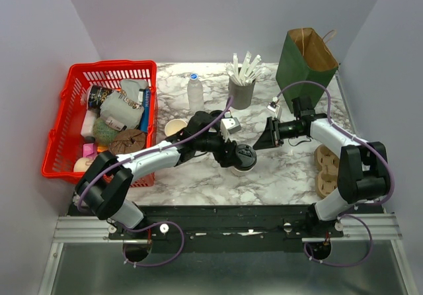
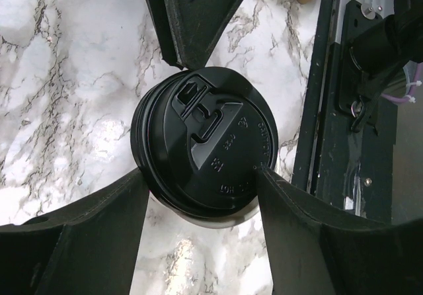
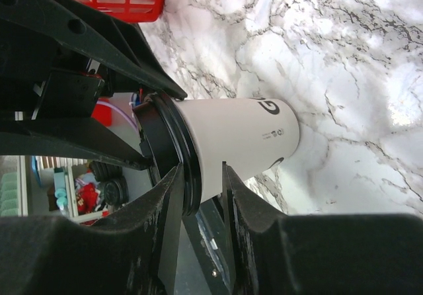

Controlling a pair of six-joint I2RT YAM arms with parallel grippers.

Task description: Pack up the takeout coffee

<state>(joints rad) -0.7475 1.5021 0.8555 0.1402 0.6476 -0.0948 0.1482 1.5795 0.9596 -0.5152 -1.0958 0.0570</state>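
The takeout coffee (image 1: 246,157), a cream-white cup with a black lid (image 2: 205,146), stands upright on the marble table near the front middle. My left gripper (image 2: 201,170) reaches over it from the left, its two fingers pressed against opposite sides of the lid rim. The right gripper (image 1: 264,139) sits close to the cup's right side. In the right wrist view its jaws (image 3: 201,166) stand a narrow gap apart in front of the cup wall (image 3: 231,136) and lid rim. Whether they touch the cup I cannot tell.
A red basket (image 1: 112,65) of groceries fills the left. Behind the cup stand a water bottle (image 1: 195,91), a grey cup of white sticks (image 1: 241,93) and a plain cream cup (image 1: 175,128). A green paper bag (image 1: 305,60) stands open at the back right. A tan cup carrier (image 1: 325,169) lies front right.
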